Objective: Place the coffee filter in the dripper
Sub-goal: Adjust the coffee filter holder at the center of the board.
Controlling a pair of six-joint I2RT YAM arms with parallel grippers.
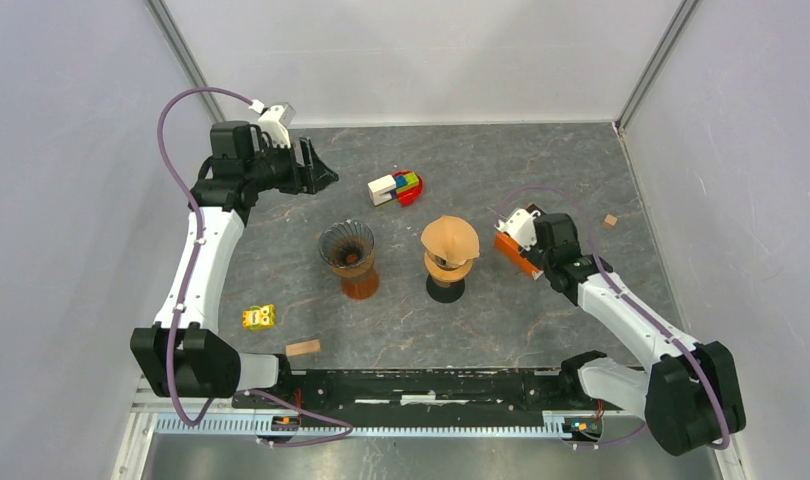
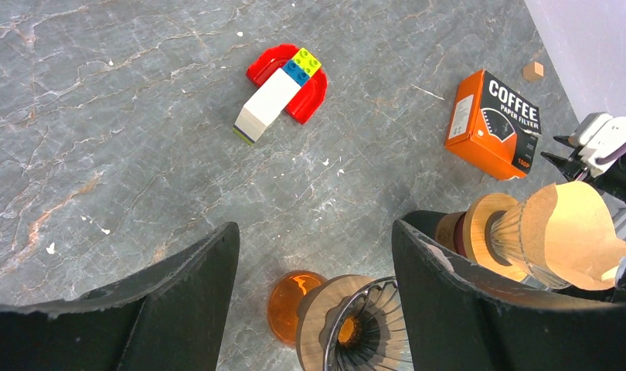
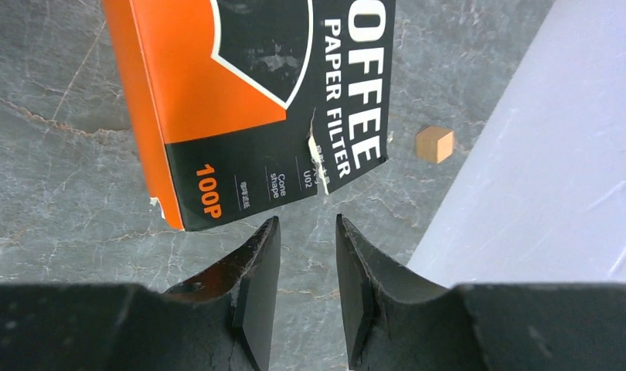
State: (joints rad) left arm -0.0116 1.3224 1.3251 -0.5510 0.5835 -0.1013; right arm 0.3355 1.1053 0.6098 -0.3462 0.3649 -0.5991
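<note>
I see pale walls (image 1: 61,200) boxing in a grey marbled surface (image 1: 541,165). My left tool (image 1: 326,172) hangs spread wide, holding nothing. An empty dripper (image 1: 347,258) stands beside a second dripper (image 1: 445,274) carrying the coffee filter (image 1: 451,238). My right tool (image 3: 306,224), narrowly parted, grips nothing at the filter box (image 3: 217,100).

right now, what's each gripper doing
left gripper: wide open, empty
right gripper: slightly open, empty
</note>
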